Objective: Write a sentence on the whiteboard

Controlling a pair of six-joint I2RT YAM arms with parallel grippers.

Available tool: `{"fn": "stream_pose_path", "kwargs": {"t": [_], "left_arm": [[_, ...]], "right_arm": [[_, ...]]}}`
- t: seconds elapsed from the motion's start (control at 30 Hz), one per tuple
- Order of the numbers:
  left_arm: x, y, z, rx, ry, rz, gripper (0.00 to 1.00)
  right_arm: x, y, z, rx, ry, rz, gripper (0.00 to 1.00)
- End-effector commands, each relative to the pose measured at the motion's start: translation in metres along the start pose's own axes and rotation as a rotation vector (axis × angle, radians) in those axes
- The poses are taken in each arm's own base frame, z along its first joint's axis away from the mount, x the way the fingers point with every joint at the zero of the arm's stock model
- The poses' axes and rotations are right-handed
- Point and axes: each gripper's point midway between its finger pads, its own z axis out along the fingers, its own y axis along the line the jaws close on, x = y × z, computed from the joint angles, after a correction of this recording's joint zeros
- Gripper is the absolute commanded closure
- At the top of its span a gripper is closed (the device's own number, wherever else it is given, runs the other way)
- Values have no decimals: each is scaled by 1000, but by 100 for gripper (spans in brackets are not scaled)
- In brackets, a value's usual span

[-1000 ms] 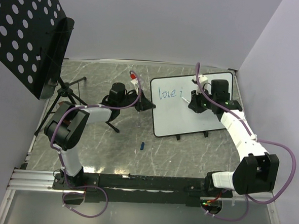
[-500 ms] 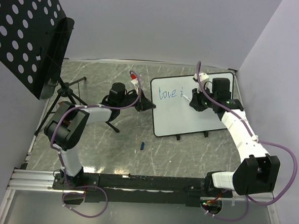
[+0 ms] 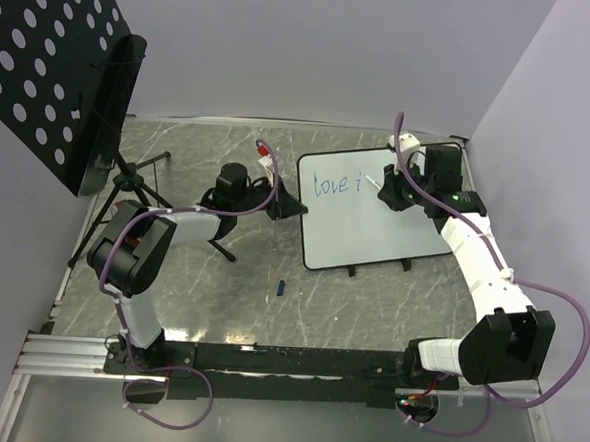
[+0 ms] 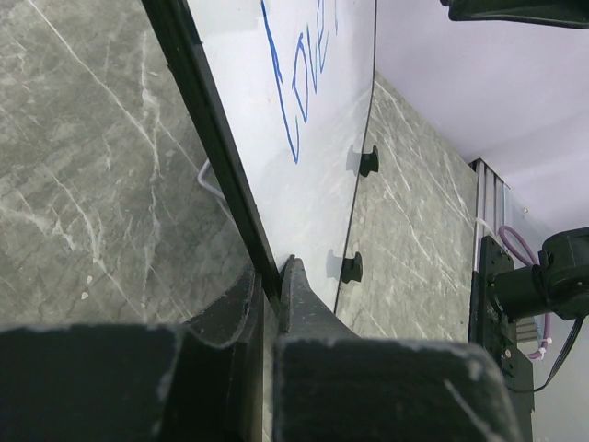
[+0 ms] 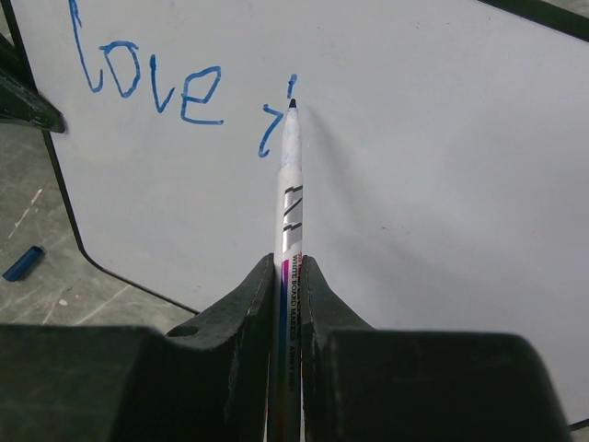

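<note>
- Sentence (image 5: 152,87): blue "love" plus an "i" w/ its dot. Looks about 1/3 done by judgement.
- Whiteboard (image 3: 374,241): on the far-right part of the table (image 3: 191,275), propped at a tilt on small black feet, w/ the writing along its upper left.
- Marker (image 5: 289,175): tip right at the dot of the "i". Touching or just off the surface, can't tell.
- Step in hand: finishing "is", so the next stroke is prob. the "s" just right of the "i".
- To do it well: lift lightly, shift a little right, then come down w/ soft, even contact. Match the baseline and letter height of "love". Avoid a hard push, given the risk of flex or slide on those feet.
- Keep letters small, to fit "endless" into the bare white at right on 1 line.
- Right gripper (image 5: 287,269): jaws clamped on the marker barrel, pen pointing straight out along the fingers. Arm stretched far fwd from its base, wrist over the board's upper middle.
- Left gripper (image 4: 268,281): jaws pinched on the board's left black rim. Arm reaching across the table as a brace.
- Blue cap (image 3: 281,287): on the table near the board's lower-left corner, apart from both grippers.
</note>
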Motion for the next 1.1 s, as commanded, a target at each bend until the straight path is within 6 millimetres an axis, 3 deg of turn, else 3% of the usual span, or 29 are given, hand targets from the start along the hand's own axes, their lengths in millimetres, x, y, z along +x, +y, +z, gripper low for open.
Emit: {"fn": "stream_pose_path", "kwargs": {"t": [0.0, 0.67, 1.07], "left_arm": [[-3, -3, 3, 13, -6, 147, 99], [-3, -3, 2, 13, -4, 148, 99], [-4, -2, 3, 12, -5, 149, 99]], "right_arm": [[-16, -10, -10, 47, -51, -3, 100], [-6, -16, 5, 34, -11, 20, 100], [3, -6, 10, -19, 17, 25, 100]]}}
